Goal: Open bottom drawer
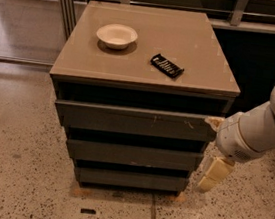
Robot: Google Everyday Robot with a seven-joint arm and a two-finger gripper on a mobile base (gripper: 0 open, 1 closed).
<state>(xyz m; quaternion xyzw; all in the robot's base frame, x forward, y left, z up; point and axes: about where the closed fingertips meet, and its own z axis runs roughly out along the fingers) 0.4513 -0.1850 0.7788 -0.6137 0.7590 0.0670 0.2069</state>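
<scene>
Camera view has the gripper point(214, 175) low beside the desk point(187, 37), near the closed bottom drawer point(128, 179), likely lining up on its front; open or closed, I cannot tell.

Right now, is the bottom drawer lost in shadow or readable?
Camera view: dim warm light; the bottom drawer reads as a grey slab, with deep shadow only in the gap above it; the gripper shows pale beside its right end, against the speckled floor.

- No legible text, label or number on any item; pale marks on the black packet point(167, 65) are unreadable.
- Gripper point(212, 176) sits right of the bottom drawer point(128, 179); both are unmarked.
</scene>
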